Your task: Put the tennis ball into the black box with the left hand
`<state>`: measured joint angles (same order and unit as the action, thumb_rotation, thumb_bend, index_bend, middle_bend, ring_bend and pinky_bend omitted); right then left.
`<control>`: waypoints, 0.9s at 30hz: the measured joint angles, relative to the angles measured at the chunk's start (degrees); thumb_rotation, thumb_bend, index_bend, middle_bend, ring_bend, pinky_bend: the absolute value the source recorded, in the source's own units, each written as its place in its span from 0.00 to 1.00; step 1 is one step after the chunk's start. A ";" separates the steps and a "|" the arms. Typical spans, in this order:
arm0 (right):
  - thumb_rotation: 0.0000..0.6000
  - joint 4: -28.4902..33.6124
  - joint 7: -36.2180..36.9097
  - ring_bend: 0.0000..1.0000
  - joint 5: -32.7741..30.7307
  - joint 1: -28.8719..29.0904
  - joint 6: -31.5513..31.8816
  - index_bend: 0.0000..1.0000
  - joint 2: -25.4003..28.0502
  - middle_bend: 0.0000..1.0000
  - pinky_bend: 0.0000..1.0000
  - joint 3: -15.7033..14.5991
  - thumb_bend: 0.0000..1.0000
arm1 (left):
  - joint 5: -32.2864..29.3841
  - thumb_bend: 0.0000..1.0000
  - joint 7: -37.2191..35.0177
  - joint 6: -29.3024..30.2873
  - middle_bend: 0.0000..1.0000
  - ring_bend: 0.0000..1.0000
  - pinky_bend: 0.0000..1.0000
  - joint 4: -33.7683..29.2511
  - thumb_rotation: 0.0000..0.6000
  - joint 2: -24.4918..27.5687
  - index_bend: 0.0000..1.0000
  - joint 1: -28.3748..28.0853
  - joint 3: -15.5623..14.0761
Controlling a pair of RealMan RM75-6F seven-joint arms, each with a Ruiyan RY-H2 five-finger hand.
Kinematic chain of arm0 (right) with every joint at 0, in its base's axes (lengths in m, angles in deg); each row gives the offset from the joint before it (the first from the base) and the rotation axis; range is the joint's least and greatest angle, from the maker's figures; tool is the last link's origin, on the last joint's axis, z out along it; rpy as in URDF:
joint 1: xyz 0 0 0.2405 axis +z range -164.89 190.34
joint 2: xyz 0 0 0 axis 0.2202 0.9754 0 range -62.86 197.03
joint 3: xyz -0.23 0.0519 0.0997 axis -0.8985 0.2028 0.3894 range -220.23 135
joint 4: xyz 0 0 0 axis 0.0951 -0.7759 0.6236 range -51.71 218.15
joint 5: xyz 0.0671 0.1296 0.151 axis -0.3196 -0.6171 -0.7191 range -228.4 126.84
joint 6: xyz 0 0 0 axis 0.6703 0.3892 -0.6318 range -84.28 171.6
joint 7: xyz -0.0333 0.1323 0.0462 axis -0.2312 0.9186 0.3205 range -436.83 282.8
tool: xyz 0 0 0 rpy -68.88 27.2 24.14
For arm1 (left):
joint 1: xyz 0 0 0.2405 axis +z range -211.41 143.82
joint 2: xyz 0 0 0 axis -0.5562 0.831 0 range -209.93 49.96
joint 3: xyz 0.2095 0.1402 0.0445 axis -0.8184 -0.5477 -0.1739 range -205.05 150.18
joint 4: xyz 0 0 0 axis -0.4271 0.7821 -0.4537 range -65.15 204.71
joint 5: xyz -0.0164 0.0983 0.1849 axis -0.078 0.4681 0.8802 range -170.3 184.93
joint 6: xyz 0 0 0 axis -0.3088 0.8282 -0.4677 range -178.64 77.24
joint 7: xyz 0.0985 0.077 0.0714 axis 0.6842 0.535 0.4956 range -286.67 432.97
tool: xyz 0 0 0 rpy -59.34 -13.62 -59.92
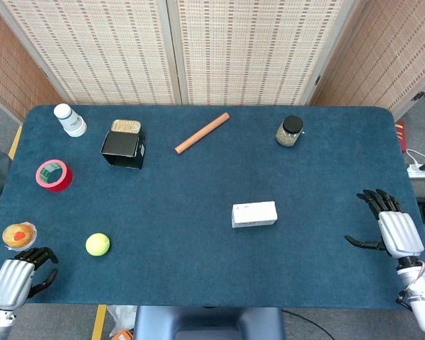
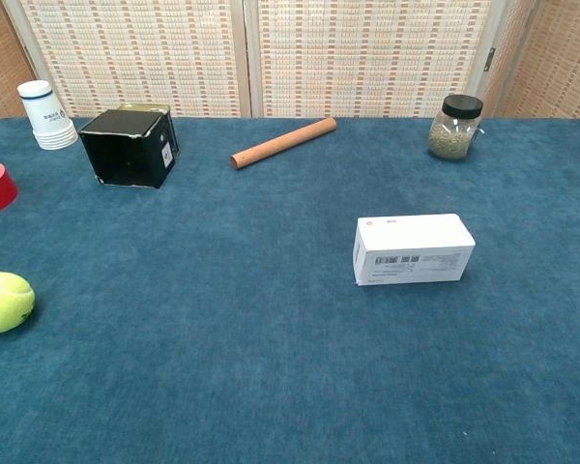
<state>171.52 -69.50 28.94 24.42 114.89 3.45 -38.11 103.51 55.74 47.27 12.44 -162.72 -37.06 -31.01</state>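
The yellow-green tennis ball (image 1: 98,244) (image 2: 2,302) lies on the blue table near its front left edge. Far behind it, at the back left, stands the black box (image 1: 124,147) (image 2: 130,147), its open side tilted toward the front. My left hand (image 1: 18,278) hovers at the front left corner, left of the ball and apart from it, with its fingers loosely bent and nothing in them. My right hand (image 1: 391,230) hovers at the table's right edge, fingers spread and empty. Neither hand shows in the chest view.
Along the left side are a stack of white paper cups, a red tape roll (image 1: 54,175) and a small bun with an orange spot (image 1: 18,235) just beyond my left hand. A gold tin (image 1: 126,126) sits behind the box. Elsewhere lie a wooden rod (image 1: 202,132), a jar (image 1: 290,131) and a white carton (image 1: 254,214).
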 measured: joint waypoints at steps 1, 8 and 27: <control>1.00 0.03 0.01 0.00 0.02 -0.04 0.07 0.16 0.01 0.09 0.11 -0.02 0.00 | 0.10 0.30 -1.14 1.58 1.00 1.00 1.00 1.21 1.00 -0.57 1.00 0.14 0.30; 1.00 0.01 0.16 0.00 0.00 -0.12 0.19 0.17 0.05 0.09 0.11 -0.03 0.00 | 1.15 0.29 -3.77 2.37 1.00 1.00 1.00 3.54 1.00 -1.56 1.00 0.36 0.19; 1.00 0.21 0.67 0.00 1.19 -0.14 0.26 0.17 0.38 0.09 0.11 -0.68 0.00 | -0.18 0.66 -1.00 -3.02 1.00 1.00 1.00 10.66 1.00 -14.20 1.00 3.60 -2.54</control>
<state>171.73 -68.83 30.13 24.28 115.15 3.83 -38.78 103.33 54.74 44.26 23.11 -176.92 -33.46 -33.54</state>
